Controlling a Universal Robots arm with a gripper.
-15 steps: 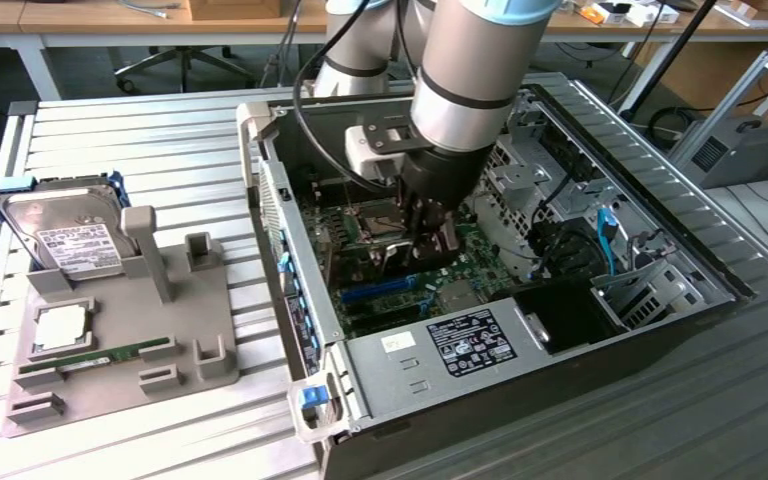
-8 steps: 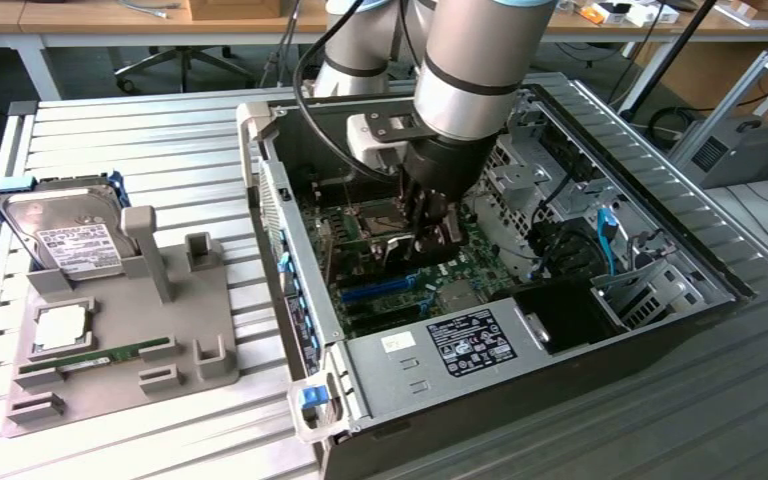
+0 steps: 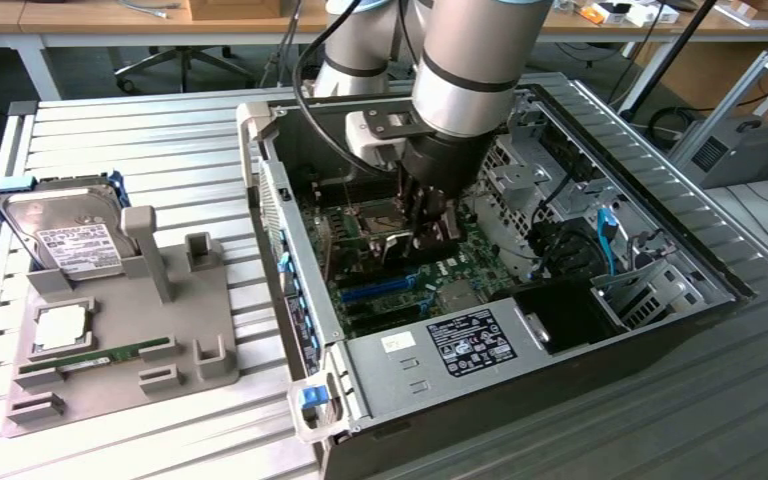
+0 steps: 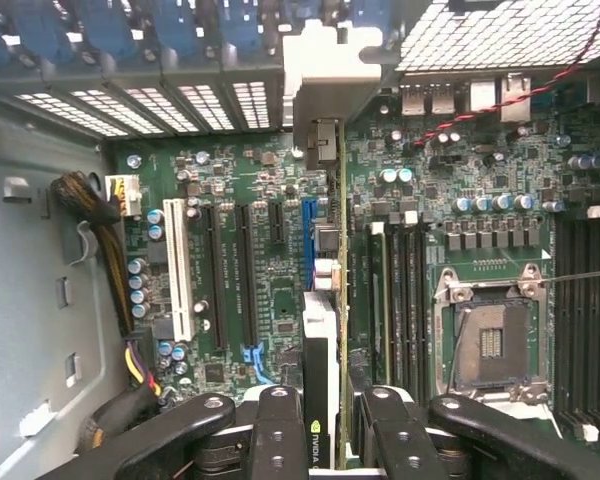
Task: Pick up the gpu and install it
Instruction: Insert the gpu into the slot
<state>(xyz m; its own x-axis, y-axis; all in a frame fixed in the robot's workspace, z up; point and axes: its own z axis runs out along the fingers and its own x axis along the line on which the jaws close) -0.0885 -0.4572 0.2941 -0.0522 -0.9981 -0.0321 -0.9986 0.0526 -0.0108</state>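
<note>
In the wrist view the gpu (image 4: 321,330) stands on edge, a thin dark card with a green logo near the fingers. Its silver end bracket (image 4: 320,70) faces the case's rear slot openings. My gripper (image 4: 325,405) is shut on the card, one black finger (image 4: 278,420) on each side. The card runs along the blue slot (image 4: 308,225) of the green motherboard (image 4: 240,280); I cannot tell whether it touches the slot. In the exterior view my gripper (image 3: 427,228) reaches down into the open computer case (image 3: 491,345), over the motherboard's middle.
A CPU socket (image 4: 490,340) and memory slots (image 4: 405,290) lie beside the card, a white slot (image 4: 178,270) and cable bundle (image 4: 95,230) on the other side. At the exterior view's left, a grey fixture (image 3: 131,330) holds a hard drive (image 3: 71,235) and a memory stick (image 3: 104,355).
</note>
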